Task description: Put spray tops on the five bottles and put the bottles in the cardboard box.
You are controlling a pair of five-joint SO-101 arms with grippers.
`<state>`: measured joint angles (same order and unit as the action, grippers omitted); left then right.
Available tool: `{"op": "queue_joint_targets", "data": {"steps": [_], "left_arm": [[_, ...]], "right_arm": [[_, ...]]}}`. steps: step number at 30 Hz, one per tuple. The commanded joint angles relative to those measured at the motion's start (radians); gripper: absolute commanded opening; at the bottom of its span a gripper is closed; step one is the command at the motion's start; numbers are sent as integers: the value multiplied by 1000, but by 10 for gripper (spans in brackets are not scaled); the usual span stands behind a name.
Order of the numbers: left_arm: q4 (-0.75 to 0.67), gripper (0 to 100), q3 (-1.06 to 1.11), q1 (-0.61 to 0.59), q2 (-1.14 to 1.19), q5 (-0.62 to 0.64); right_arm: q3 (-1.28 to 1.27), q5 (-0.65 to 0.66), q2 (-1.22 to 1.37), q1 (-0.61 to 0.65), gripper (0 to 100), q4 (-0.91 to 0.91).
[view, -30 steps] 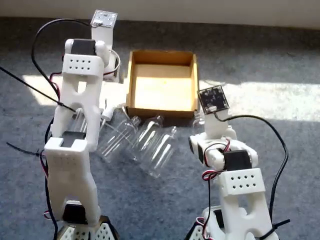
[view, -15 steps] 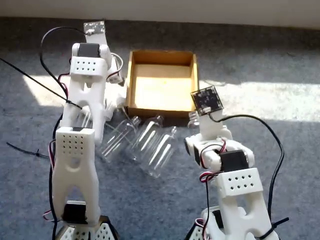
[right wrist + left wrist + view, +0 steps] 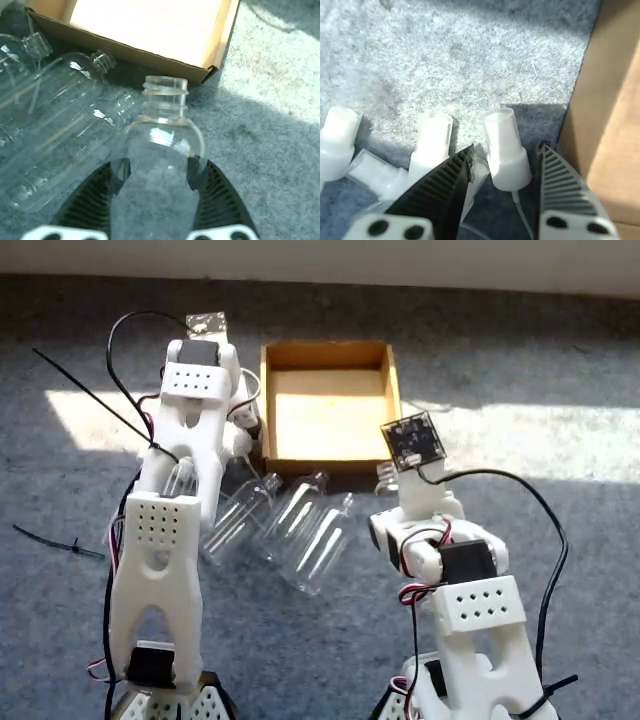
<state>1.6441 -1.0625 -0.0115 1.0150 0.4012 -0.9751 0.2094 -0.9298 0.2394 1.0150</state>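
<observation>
Now | left gripper is part open, straddling a spray top beside the cardboard box, placed to pinch it | right gripper clamps a bottle upright near the box, neck free, likely to receive that top.

**A:** Where does the light fall?

**B:** In the high view a hard band of sun crosses the grey carpet and bleaches the floor of the cardboard box nearly white. The rest lies in dull shade.

**A:** And at the wrists?

**B:** The spray tops glare white in the sun, with a deep shadow beside the box wall. The clear bottle carries small bright highlights. The right hand looks soft at the frame's edge.
</observation>
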Motion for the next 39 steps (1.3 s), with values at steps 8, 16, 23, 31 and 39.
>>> {"op": "queue_joint_targets", "data": {"steps": [8,16,23,31,39], "left_arm": [[-20,190,-27,42,82,9],[-12,104,-145,18,77,-40],[-11,72,-335,18,70,-120],[15,69,-595,5,2,-184],[66,69,-590,-44,-308,-198]], "right_arm": [[2,-12,-18,1,3,-13],[2,-12,-18,1,3,-13],[2,-12,-18,1,3,-13],[-18,-12,-18,4,3,-13],[-28,-12,-21,5,3,-39]]}}
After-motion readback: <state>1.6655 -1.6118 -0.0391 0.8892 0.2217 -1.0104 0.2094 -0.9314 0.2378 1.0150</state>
